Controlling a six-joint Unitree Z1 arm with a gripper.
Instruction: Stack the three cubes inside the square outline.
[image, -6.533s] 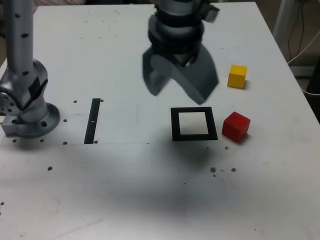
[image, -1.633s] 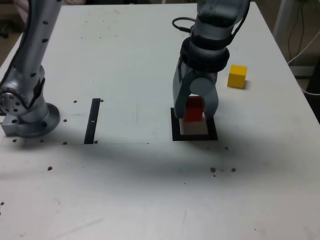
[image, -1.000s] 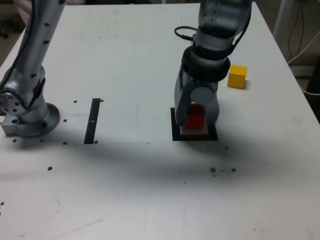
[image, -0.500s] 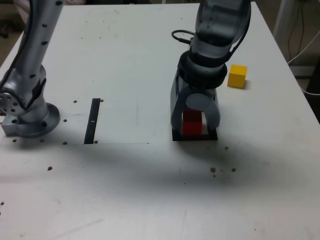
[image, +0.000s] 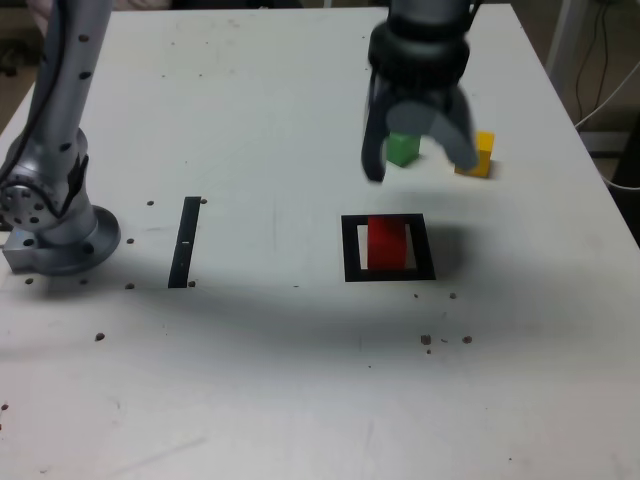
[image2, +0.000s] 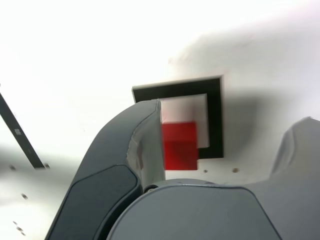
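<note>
- White counter (image: 250, 380), speckled with small dark marks; arm base at the exterior view's left.
- Fingers (image: 420, 160) spread wide, holding nothing, raised above the counter, behind the square outline (image: 350, 250).
- Narrow black strip (image: 185, 242) lies well apart, toward the exterior view's left.
- Red cube (image: 388, 243) sits inside the outline.
- Green cube (image: 402, 149) and yellow cube (image: 483, 155) rest behind the fingers, partly hidden.

White speckled table (image: 250, 380), unevenly lit
</note>
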